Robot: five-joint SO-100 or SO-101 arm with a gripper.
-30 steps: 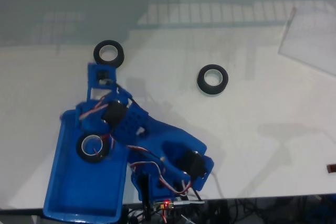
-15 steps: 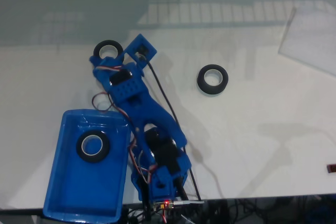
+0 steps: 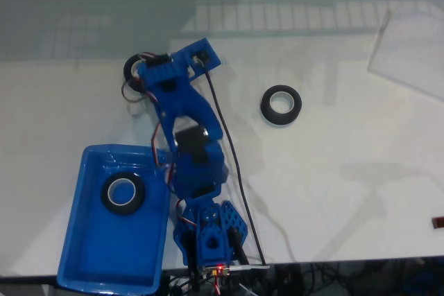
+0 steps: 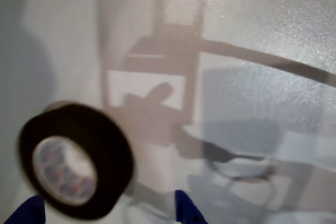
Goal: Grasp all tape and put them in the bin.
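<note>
Bin (image 3: 83, 240), lower left in fixed view, holds one tape (image 3: 123, 194). Claw (image 4: 105, 211) tips apart, nothing held; next tape (image 4: 76, 161) lies flat on table (image 4: 262, 51), between tips, nearer the left one. Third tape (image 3: 281, 105) well right.

Off-task items around the white table

The glossy white table (image 3: 333, 192) carried a clear plastic sheet (image 3: 411, 53) at its upper right in the fixed view. A small dark object (image 3: 439, 222) sat at the right edge, and tangled cables (image 3: 326, 272) hung below the front edge.
</note>
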